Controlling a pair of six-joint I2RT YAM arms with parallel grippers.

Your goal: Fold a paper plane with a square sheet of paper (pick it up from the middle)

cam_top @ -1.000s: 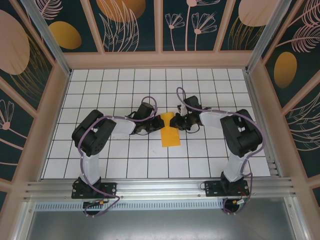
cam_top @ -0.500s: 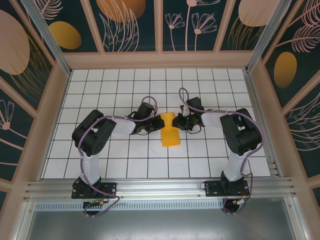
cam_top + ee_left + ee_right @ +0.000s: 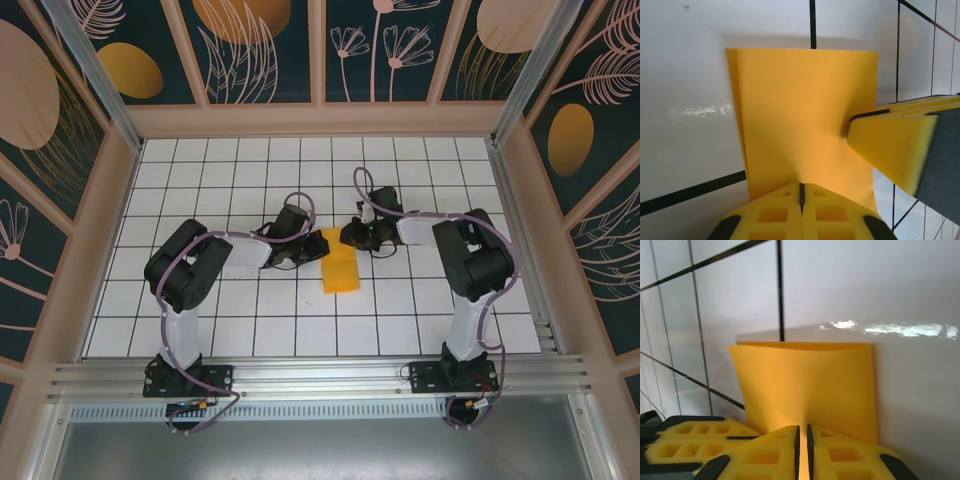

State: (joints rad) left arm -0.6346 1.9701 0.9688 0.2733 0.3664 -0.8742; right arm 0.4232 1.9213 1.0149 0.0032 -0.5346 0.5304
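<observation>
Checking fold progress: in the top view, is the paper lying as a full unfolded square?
No, the square sheet of paper shows as a narrow rectangle, clearly longer than wide.

2 black-and-white arms (image 3: 186, 272), purple cables (image 3: 299, 198), yellow grid-moulded finger pads (image 3: 774, 219)

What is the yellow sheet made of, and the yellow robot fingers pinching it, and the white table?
The sheet looks like thin matte paper: folded double, layered edges showing, dimpled where pinched. The fingers look like soft yellow foam or rubber with moulded square pockets; which, I can't tell. The table looks hard and glossy, since light glints on it.
</observation>
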